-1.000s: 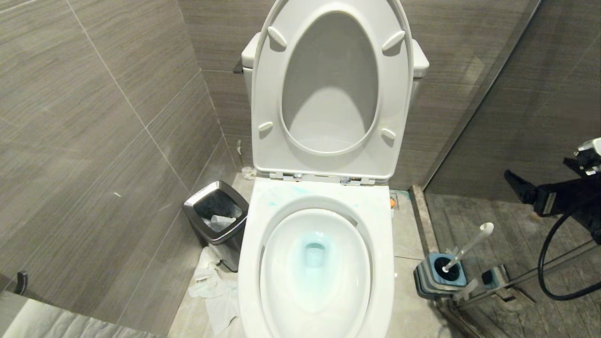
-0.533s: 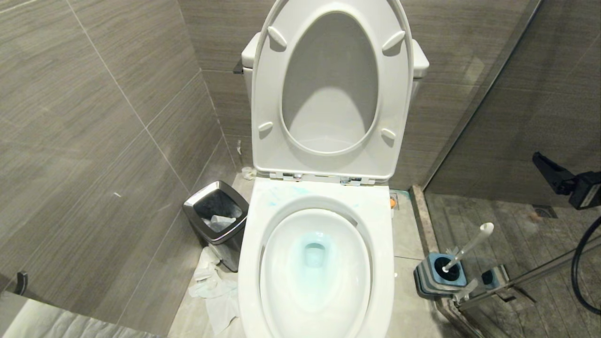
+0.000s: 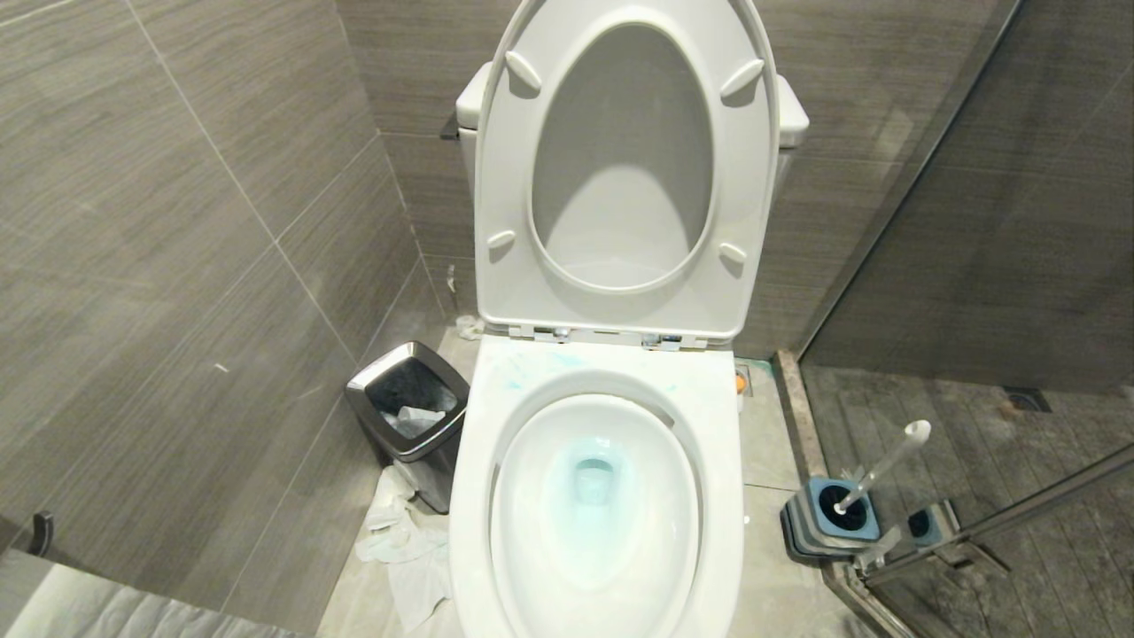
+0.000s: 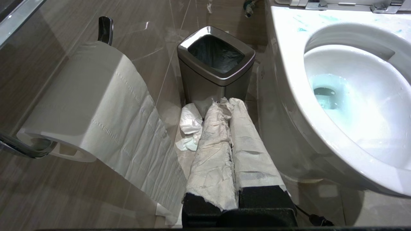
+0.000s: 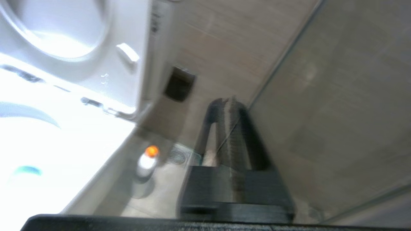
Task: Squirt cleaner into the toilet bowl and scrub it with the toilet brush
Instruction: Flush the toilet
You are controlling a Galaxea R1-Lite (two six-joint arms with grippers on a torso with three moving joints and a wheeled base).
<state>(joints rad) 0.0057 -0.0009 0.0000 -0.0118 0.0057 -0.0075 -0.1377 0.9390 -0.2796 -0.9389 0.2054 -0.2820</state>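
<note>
Right wrist view: the right gripper (image 5: 229, 106) is seen with its two dark fingers brought together at the tips, nothing held between them. It is raised beside the toilet bowl (image 5: 48, 141), on the side where the glass partition (image 5: 337, 96) stands, and is pointed toward the wall corner behind the toilet. A small white bottle with an orange cap (image 5: 147, 160) is seen on the floor just beside the toilet base, next to a floor drain (image 5: 178, 156).

Left wrist view: the left gripper (image 4: 229, 106) is closed, its two fingers wrapped in white paper and pressed together, with nothing gripped. It is held low beside the toilet bowl (image 4: 289, 96), pointed at a steel-rimmed bin (image 4: 215, 69) lined with a black bag. Crumpled tissue (image 4: 190, 126) lies on the floor between the gripper and the bin. A toilet paper roll (image 4: 83, 106) is mounted on the wall on the far side of the bin from the toilet.

Head view: neither gripper is shown. Seat and lid (image 3: 625, 168) are raised. The cleaner (image 3: 592, 478) is seen as blue tint in the bowl water and as thin smears (image 3: 532, 368) on the rear rim. The toilet brush (image 3: 886, 461) is stood tilted in its blue-and-grey holder (image 3: 828, 523) on the floor beside the toilet, against the partition.
</note>
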